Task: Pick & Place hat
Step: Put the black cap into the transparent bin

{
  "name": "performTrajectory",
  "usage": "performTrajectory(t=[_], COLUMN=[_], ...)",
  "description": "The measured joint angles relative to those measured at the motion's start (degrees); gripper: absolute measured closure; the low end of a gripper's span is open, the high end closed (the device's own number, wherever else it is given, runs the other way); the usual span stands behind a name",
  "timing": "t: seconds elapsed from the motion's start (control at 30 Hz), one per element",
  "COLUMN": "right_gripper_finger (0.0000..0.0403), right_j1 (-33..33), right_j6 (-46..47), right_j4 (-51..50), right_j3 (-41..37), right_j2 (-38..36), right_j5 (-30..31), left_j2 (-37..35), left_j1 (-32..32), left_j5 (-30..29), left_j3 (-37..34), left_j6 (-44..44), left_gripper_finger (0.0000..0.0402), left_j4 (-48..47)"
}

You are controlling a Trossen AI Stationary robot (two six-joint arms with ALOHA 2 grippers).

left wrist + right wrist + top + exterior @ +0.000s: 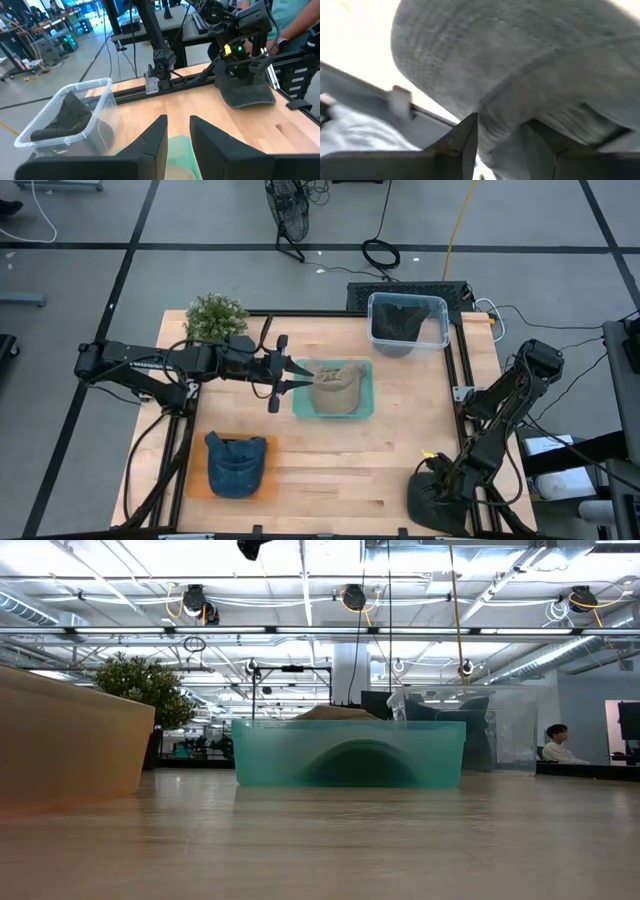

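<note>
Hat 1, the tan hat, is lying in the teal tray at mid-table, and the left gripper is reaching over the tray's left edge, its tips held high above the hat's left side. In the left wrist view its 2 fingers are standing a narrow gap apart with the tray's teal showing between them; they are not pinching any of the hat's cloth.

The right gripper is hanging down at the table's near right corner, where a dark grey hat is lying. In the right wrist view a fold of this hat is sitting between the 2 fingers, but the jaws are not yet clamping the cloth. The left wrist view is showing the same hat under that gripper, resting on the wood.

A blue hat is sitting on an orange tray at the near left, well apart from both grippers. A clear bin holding dark cloth is standing at the far right of the table, beyond the teal tray. A small plant is standing at the far left corner, just behind the left arm.
</note>
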Motion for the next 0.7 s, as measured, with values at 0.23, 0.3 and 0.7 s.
performTrajectory(t=[0.23, 0.3, 0.7], right_gripper_finger=[0.0277, 0.0277, 0.038], right_j1=[0.15, 0.2, -2.15], right_j6=[0.93, 0.72, -10.1], right_j4=[8.73, 8.82, 5.9], right_j3=[-4.69, -5.41, -6.06], right_j2=[-0.03, -0.09, -0.07], right_j5=[0.7, 0.73, 6.58], left_j2=[0.0, 0.0, -0.01], left_j1=[0.0, 0.0, 0.0], left_j5=[0.0, 0.02, -0.07], left_j3=[0.0, 0.0, 0.0], left_j6=[-0.05, 0.05, 1.1], left_gripper_finger=[0.0309, 0.0309, 0.0309], left_j4=[-0.94, -0.94, -0.87])
